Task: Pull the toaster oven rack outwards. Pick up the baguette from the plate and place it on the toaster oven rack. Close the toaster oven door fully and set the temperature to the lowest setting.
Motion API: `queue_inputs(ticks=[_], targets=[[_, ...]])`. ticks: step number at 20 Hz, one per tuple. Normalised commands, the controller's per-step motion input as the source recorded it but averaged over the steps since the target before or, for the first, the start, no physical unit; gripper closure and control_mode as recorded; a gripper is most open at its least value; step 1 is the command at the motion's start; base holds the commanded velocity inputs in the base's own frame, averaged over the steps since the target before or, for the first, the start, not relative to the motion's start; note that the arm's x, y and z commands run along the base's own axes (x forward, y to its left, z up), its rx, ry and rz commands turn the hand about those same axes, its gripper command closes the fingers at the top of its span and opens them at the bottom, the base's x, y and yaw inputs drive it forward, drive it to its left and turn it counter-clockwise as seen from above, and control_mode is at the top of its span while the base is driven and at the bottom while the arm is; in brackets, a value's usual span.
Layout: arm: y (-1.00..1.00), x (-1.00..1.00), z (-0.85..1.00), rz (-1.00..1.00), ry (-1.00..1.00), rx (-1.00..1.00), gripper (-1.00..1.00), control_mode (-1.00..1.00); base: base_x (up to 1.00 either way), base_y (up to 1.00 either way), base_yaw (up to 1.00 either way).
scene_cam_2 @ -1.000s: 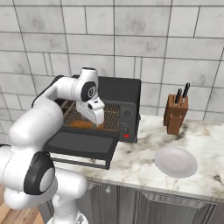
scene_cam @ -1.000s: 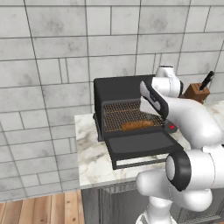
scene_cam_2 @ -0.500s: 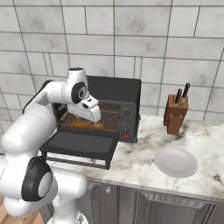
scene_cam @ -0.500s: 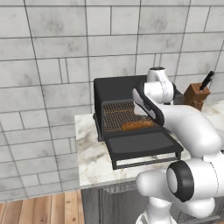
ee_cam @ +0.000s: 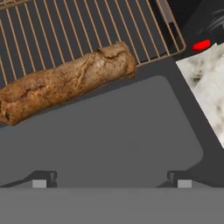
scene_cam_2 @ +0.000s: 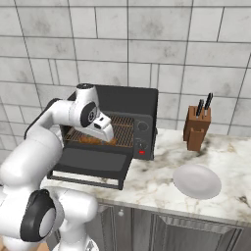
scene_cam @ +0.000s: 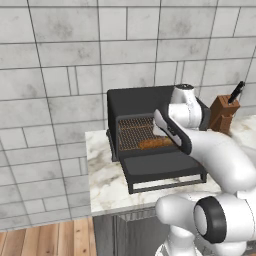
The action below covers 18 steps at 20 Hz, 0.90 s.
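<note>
The black toaster oven [scene_cam: 142, 97] [scene_cam_2: 139, 98] stands on the counter with its toaster oven door [scene_cam: 161, 167] [scene_cam_2: 93, 161] [ee_cam: 109, 135] folded down flat. The copper toaster oven rack [scene_cam: 134, 131] [ee_cam: 65, 30] is inside the oven. The orange-brown baguette [scene_cam: 155, 143] [ee_cam: 65, 85] lies along the rack's front edge. My gripper [ee_cam: 109, 183] [scene_cam_2: 110, 138] hovers above the open door, just in front of the baguette. It is open, with nothing between its fingertips [ee_cam: 41, 181].
A white plate [scene_cam_2: 197, 180] lies bare on the marble counter [ee_cam: 210, 92] right of the oven. A brown knife block [scene_cam_2: 197, 128] [scene_cam: 222, 112] stands at the wall behind it. The oven's knobs [scene_cam_2: 142, 126] and red light [scene_cam_2: 141, 152] [ee_cam: 201, 44] are on its right strip.
The arm has swung its upper links while the hand drew back slightly from the rack toward the door. The baguette has stayed put on the rack. The gripper stayed open.
</note>
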Motion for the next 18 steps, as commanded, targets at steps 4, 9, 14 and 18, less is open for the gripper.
queue_inputs(ticks=[4,9,14,18], targets=[[0.0,0.0,-0.04,0.05,-0.13,-0.01,-1.0,-1.0,0.0,0.0,0.0],[0.03,0.0,-0.11,0.07,-0.07,-0.05,-1.0,-1.0,0.0,0.0,0.0],[0.0,0.03,-0.22,0.09,0.0,-0.03,-1.0,-1.0,0.0,0.0,0.0],[0.0,0.11,-0.14,0.1,0.04,-0.01,-1.0,-1.0,0.0,0.0,0.0]])
